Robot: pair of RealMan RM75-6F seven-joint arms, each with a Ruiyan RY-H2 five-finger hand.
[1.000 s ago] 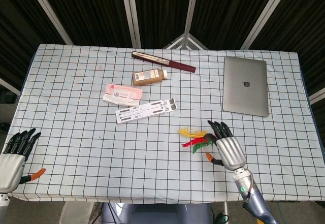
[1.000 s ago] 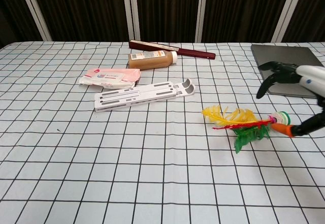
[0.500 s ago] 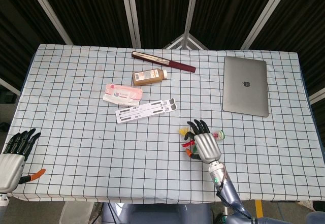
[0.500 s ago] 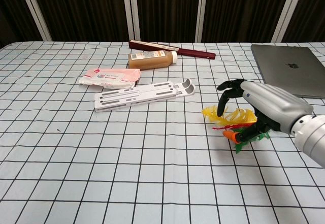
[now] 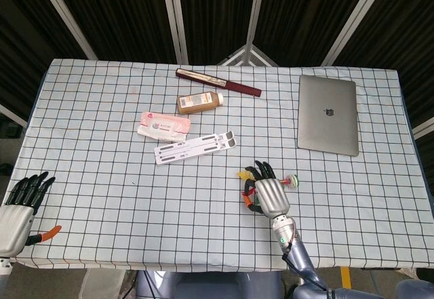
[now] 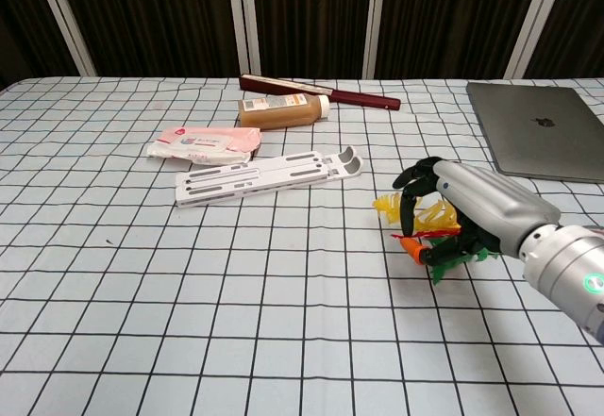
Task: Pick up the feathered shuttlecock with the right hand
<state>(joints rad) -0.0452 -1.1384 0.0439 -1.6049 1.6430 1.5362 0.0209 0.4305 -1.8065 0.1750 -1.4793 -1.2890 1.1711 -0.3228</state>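
Note:
The feathered shuttlecock [image 5: 293, 180] lies on the checked tablecloth near the front edge, right of centre. Its round base sticks out to the right of my right hand [image 5: 269, 194]. In the chest view its yellow, red and green feathers [image 6: 441, 216] show between the fingers and thumb. My right hand [image 6: 472, 204] lies over the feathers, fingers curled down around them and the orange-tipped thumb tucked below. The shuttlecock still touches the table. My left hand [image 5: 17, 211] hovers at the front left corner, fingers apart and holding nothing.
A closed grey laptop [image 5: 328, 114] lies at the right. Behind the shuttlecock lie a white slotted stand [image 5: 196, 146], a pink wipes pack [image 5: 163, 125], a brown bottle on its side [image 5: 199, 102] and a long dark red case [image 5: 218, 82].
My right hand slid left from beside the shuttlecock's base onto its feathers, and its fingers curled around them. The shuttlecock shifted slightly. The left hand stayed still.

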